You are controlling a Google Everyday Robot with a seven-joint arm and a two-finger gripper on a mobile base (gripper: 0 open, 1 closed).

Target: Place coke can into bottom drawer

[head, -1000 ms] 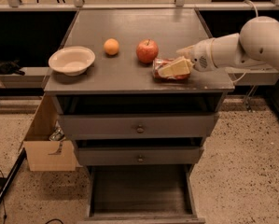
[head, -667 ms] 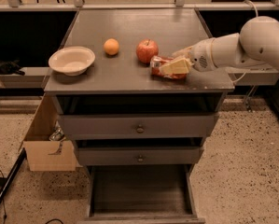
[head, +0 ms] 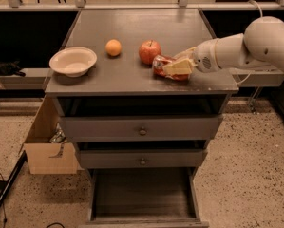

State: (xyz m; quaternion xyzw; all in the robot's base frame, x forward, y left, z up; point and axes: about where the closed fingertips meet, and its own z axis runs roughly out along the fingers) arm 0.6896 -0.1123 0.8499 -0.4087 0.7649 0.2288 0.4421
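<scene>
One camera looks down at the cabinet (head: 132,127) from its front, fairly near and, it seems, straight on. The gripper (head: 177,66) is over the cabinet top's right part.

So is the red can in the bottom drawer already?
No, the coke can sits on the cabinet top at the gripper, beside the apple.
</scene>
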